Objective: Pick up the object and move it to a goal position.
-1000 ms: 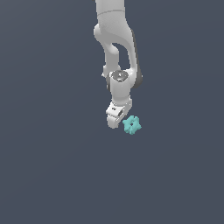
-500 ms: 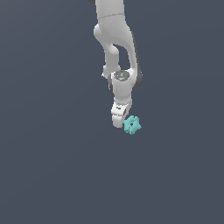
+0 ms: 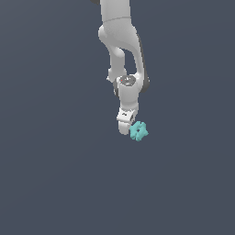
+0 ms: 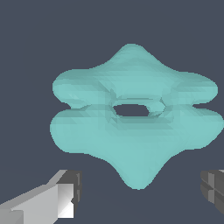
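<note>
The object (image 3: pixel 138 131) is a small teal lobed piece with a centre hole, lying on the dark grey floor. It fills the wrist view (image 4: pixel 131 113). My gripper (image 3: pixel 125 128) hangs from the white arm, right beside the object on the exterior view's left, low over the floor. In the wrist view the gripper (image 4: pixel 140 197) is open. One finger (image 4: pixel 52 197) and the other finger (image 4: pixel 214 188) stand wide apart, and one lobe of the object reaches just between their tips. Neither finger touches the object.
The white arm (image 3: pixel 121 50) comes down from the top of the exterior view. The dark grey floor (image 3: pixel 55 174) lies all around, and nothing else shows on it.
My gripper has moved down and a little toward the object. The object has not moved.
</note>
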Controlling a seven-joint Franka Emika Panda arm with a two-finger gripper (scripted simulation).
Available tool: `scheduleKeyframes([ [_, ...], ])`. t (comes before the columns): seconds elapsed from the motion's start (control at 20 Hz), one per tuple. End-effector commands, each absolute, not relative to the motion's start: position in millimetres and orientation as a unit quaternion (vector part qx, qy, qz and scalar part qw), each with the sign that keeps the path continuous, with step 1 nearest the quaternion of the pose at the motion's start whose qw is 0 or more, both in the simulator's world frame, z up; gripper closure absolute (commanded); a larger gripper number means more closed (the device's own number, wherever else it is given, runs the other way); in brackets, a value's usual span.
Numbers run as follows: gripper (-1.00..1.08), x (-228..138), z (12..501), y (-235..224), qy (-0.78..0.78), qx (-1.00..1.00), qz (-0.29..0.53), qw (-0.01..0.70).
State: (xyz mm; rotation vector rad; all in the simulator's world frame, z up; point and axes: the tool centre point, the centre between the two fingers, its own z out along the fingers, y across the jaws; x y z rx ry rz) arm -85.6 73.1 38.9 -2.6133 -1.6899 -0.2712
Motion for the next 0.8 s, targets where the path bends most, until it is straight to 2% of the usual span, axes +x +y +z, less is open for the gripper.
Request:
scheduleKeyframes([
  [0.0,-1.0,-85.3,32.1,74.0,-0.542,-0.836,-0.087,0.009],
  [0.45,-1.0,-82.8,14.6,76.4,-0.543,-0.835,-0.087,0.009],
  [0.5,1.08,-82.8,14.6,76.4,-0.543,-0.835,-0.087,0.009],
  [0.75,1.08,-82.8,14.6,76.4,-0.543,-0.835,-0.087,0.009],
])
